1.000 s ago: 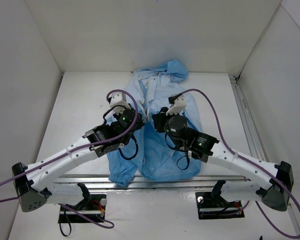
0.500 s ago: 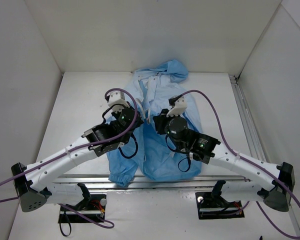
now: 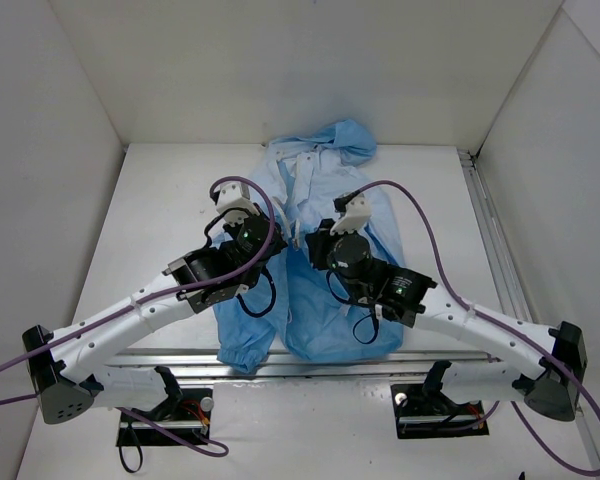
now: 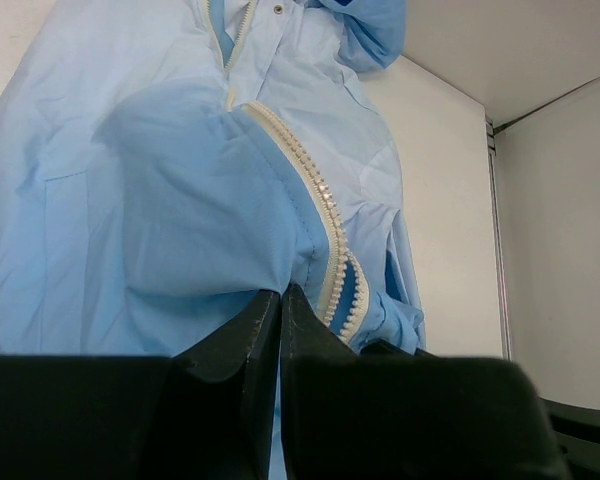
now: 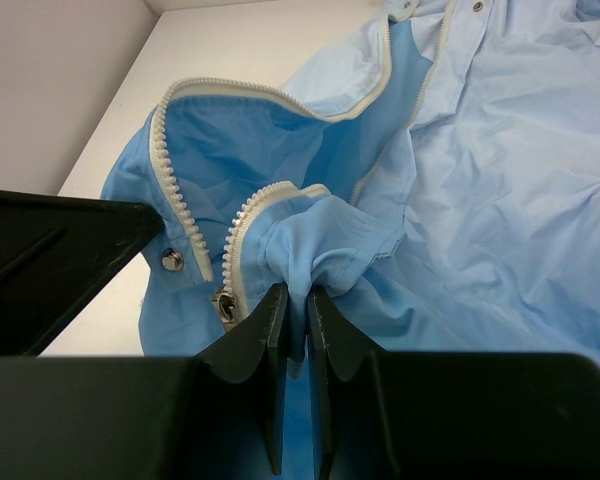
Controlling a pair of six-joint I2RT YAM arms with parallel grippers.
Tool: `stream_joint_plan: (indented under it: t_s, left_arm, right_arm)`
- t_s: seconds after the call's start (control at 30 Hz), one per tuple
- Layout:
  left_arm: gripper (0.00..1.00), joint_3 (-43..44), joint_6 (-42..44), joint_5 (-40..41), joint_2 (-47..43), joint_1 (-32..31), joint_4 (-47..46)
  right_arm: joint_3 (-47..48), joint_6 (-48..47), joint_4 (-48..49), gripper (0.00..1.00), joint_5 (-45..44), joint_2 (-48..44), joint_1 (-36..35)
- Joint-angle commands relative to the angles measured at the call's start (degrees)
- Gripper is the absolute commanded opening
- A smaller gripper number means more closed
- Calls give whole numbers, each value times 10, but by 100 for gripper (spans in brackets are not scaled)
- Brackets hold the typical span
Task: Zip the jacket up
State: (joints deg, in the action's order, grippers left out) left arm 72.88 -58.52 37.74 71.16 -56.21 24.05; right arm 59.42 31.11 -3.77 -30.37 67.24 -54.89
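Observation:
The light blue jacket [image 3: 325, 200] lies flat on the white table, hood at the back, hem towards the arms, front open. My left gripper [image 3: 276, 232] is shut on a fold of the jacket's left front panel [image 4: 190, 220] beside the white zipper teeth [image 4: 315, 190]. My right gripper [image 3: 308, 240] is shut on a bunched fold of the right front panel [image 5: 310, 250]. The metal zipper slider [image 5: 223, 305] hangs just left of the right fingers [image 5: 265, 330], with a snap [image 5: 170, 260] nearby. Both zipper rows [image 5: 170, 170] lie apart.
White walls enclose the table on three sides. A metal rail [image 3: 495, 235] runs along the right edge and another along the near edge [image 3: 330, 358]. Purple cables [image 3: 420, 225] loop above both arms.
Both grippers have stayed almost where they were over the jacket's middle, still pinching fabric. The jacket has barely moved.

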Motion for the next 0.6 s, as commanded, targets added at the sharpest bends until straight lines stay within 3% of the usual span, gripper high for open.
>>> stream_joint_plan:
  t_s: [0.0, 0.57]
  left_arm:
    - [0, 24, 7, 8, -15, -2, -36]
    - [0, 24, 8, 8, -10, -2, -35]
  right_arm:
    - [33, 3, 40, 0, -21, 6, -5]
    - [39, -1, 40, 0, -29, -1, -5]
